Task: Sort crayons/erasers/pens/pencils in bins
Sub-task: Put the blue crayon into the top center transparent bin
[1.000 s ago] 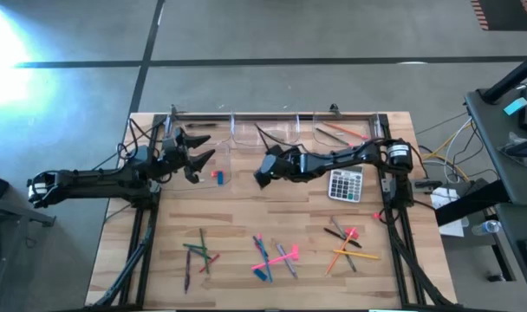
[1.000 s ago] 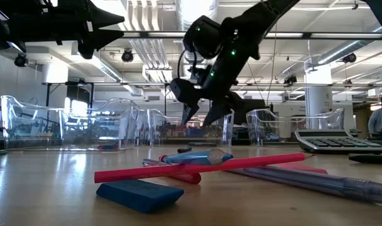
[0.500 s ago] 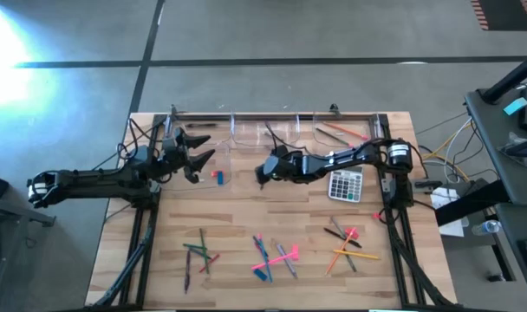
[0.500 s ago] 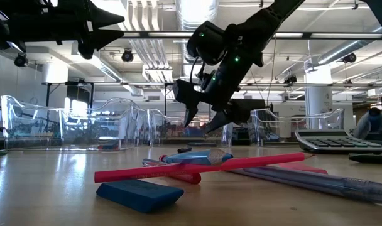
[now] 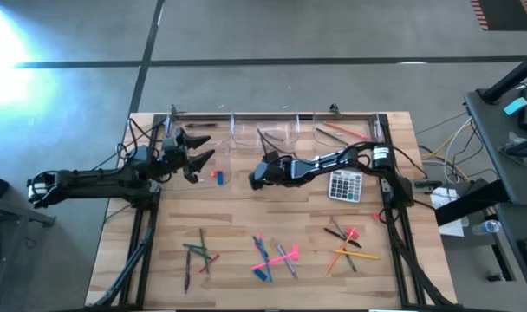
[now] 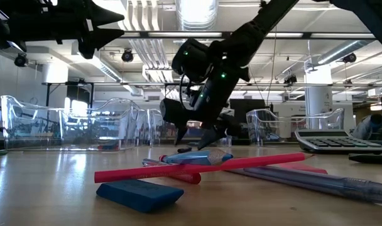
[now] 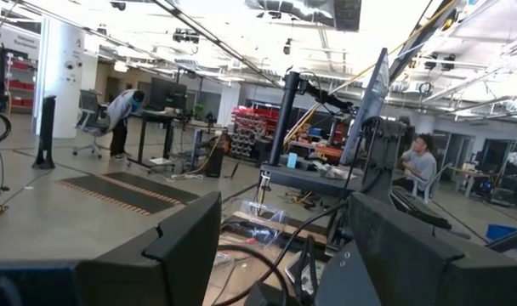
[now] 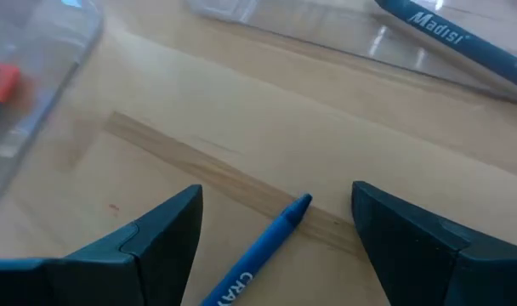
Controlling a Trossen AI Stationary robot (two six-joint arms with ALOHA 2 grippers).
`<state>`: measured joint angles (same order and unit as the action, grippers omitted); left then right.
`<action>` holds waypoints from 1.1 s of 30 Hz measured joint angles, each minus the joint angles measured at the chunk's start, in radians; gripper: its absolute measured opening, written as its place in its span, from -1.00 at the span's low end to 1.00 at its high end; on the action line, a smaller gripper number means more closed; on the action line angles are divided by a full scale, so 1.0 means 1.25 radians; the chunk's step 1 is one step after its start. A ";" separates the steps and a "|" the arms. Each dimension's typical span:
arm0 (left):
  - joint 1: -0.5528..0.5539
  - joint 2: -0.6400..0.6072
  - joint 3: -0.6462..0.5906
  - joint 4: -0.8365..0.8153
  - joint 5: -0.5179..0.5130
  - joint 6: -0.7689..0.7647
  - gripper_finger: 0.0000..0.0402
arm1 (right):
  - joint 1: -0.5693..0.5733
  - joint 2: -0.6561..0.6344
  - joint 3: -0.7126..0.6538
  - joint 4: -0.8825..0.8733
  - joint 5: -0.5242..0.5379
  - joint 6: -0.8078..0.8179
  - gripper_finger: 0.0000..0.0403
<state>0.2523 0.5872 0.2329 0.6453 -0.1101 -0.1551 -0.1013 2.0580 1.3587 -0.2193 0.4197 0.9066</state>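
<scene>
Now the right end effector (image 8: 275, 229), fingers apart, low over a blue crayon (image 8: 257, 255) near the bins (image 5: 246, 130).

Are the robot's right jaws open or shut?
Open. The right gripper has a wide gap between its dark jaws, with a blue crayon lying in it on the table.

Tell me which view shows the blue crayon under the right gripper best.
The right wrist view: the blue crayon lies on bare wood between the open fingers of the right gripper, lettering visible. In the high view the gripper covers it. The low and left wrist views don't clearly show it.
</scene>
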 joint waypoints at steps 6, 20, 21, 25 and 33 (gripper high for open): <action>0.001 -0.001 0.000 -0.001 0.001 0.000 0.22 | 0.025 0.050 0.093 -0.159 0.005 -0.039 0.43; 0.001 -0.001 0.000 -0.001 0.003 -0.017 0.22 | 0.078 0.050 0.129 -0.276 -0.023 -0.040 0.43; 0.001 -0.001 0.000 -0.001 0.003 -0.017 0.22 | 0.082 0.049 0.129 -0.283 -0.023 -0.049 0.43; 0.001 -0.001 0.000 -0.001 0.004 -0.017 0.22 | 0.092 0.045 0.129 -0.315 -0.029 -0.076 0.43; 0.001 -0.001 0.000 -0.001 0.004 -0.017 0.22 | 0.097 0.044 0.127 -0.353 -0.040 -0.131 0.41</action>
<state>0.2531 0.5865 0.2329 0.6441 -0.1048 -0.1764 0.0196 2.1132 1.5176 -0.6605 0.3703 0.7432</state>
